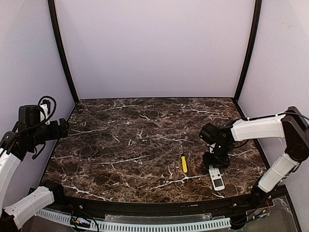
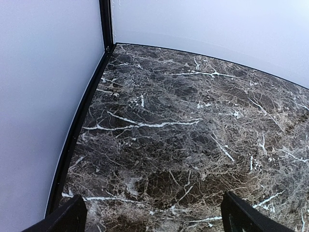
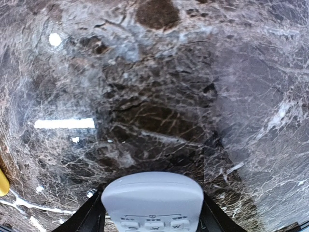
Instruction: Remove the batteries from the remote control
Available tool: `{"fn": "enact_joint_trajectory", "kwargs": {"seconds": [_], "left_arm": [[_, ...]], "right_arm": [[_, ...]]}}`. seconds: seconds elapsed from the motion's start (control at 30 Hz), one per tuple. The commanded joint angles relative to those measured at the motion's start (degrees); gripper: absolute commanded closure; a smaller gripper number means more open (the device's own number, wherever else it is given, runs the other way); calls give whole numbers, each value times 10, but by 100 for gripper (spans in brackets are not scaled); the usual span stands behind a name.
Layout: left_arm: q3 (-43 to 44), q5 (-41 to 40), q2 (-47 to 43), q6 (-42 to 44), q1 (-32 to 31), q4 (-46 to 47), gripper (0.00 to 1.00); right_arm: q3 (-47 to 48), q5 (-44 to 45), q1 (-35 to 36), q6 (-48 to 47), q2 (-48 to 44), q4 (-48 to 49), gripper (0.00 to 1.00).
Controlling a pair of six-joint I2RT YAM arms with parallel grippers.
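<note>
The white remote control [image 1: 217, 178] lies button-face up on the marble table near the front right. My right gripper [image 1: 212, 159] is down over its far end. In the right wrist view the remote control's rounded end [image 3: 152, 195] fills the space between the black fingers [image 3: 91, 217], which are closing on both of its sides, but the right gripper [image 3: 152, 217] is not yet shut on it. The batteries are hidden. My left gripper [image 1: 63, 128] hangs open at the far left, above the table, and in its own view the left gripper [image 2: 152, 217] has only bare marble between its fingertips.
A yellow-handled tool [image 1: 184, 164] with a black tip lies just left of the remote; its yellow edge [image 3: 2, 182] shows at the left border of the right wrist view. Pale walls and black corner posts [image 1: 63, 53] enclose the table.
</note>
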Motion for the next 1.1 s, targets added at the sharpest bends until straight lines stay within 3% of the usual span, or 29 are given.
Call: {"fn": "enact_joint_trajectory", "kwargs": {"seconds": [0.0,0.37,0.7,1.07], "left_arm": [[-10,5,-2,4,-1,1,3],[-10,7,0,5,-1,2,3],[-11,8,7,5,-2,3,3],[-5,46,23,-1,-1,8,2]], "right_arm": [[3,15,10,5,15,-2,40],[23,28,11,3,-4,-10,64],[53,48,14,-4,-83,7,89],[68,1,15,-12,-185,142,97]]}}
